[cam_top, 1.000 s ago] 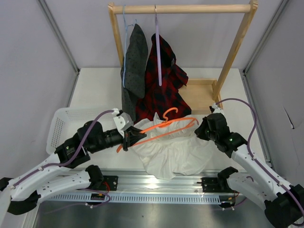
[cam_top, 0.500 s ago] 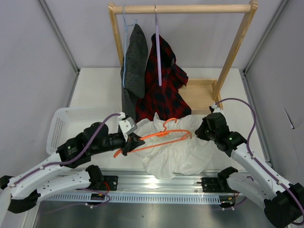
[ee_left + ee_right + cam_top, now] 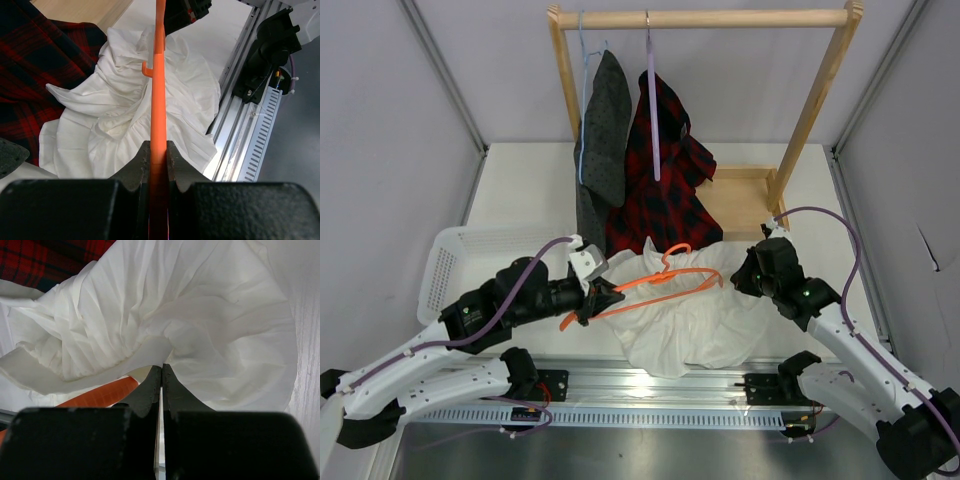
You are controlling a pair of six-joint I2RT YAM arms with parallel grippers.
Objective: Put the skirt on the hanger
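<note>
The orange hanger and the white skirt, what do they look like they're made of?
The hanger looks like moulded plastic, smooth with a slight sheen: uniform bright orange, a thin bar with a small moulded notch hook. The skirt looks like thin woven fabric, matt, possibly cotton: it crumples into fine soft pleats and folds. The exact fibre cannot be told.

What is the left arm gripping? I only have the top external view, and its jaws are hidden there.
Observer: Left wrist view: the left gripper has its jaws shut on the hanger, whose orange bar runs straight out between them.
Operator: And the right arm?
Observer: Right wrist view: the right gripper is shut on a fold of the skirt; creases fan out from the tips.
Operator: Any hanger near that grip?
Observer: Yes, an orange stretch shows just below the fabric edge, left of the jaws.
</note>
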